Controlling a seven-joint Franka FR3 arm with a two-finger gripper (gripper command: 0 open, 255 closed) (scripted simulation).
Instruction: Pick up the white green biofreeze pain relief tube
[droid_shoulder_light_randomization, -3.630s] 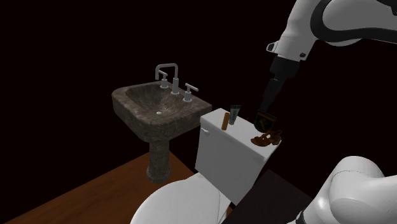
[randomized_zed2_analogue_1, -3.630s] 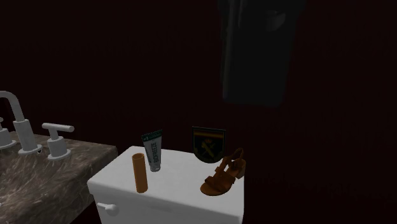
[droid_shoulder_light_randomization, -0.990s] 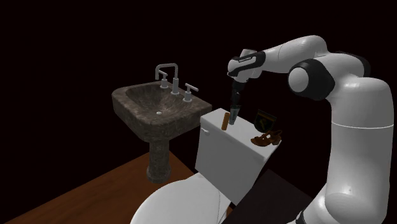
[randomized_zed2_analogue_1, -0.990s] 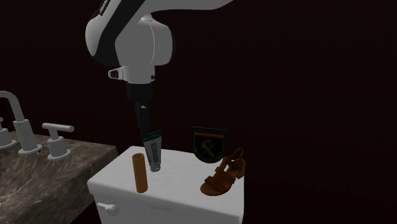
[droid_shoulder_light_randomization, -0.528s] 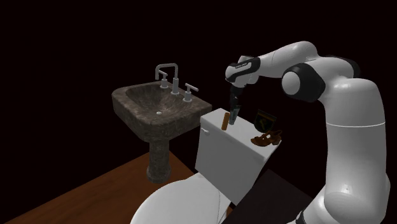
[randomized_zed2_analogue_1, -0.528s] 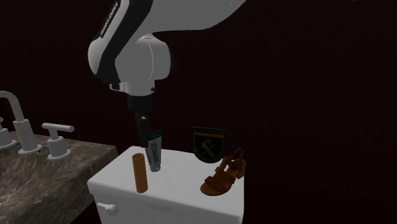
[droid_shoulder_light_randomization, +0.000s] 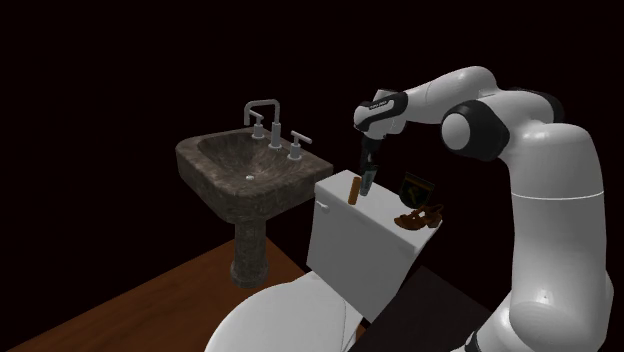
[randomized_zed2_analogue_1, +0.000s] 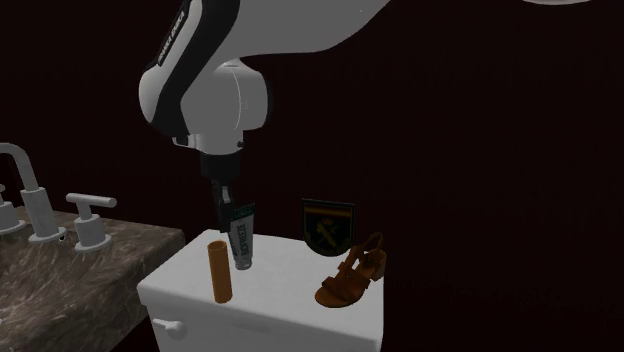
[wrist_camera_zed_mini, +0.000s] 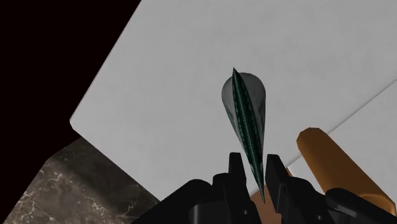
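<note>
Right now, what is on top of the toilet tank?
On the tank lid stand a white-green tube, an orange cylinder, a dark badge and a brown sandal. The gripper covers part of the tube's top; anything behind the badge is hidden.

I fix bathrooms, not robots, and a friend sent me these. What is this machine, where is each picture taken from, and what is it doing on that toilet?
It is a white robot arm with a black gripper, drawn by a simulator. One picture looks from beside its stand, one from close to the toilet tank, one from a camera on the hand, looking along the gripper. On the white tank lid stand a whitish-green tube, an orange-brown cylinder and a dark badge; a brown sandal sits there too. A mottled sink is beside the toilet. The gripper is at the tube's flat top edge; whether it grips it yet, I cannot tell.
</note>
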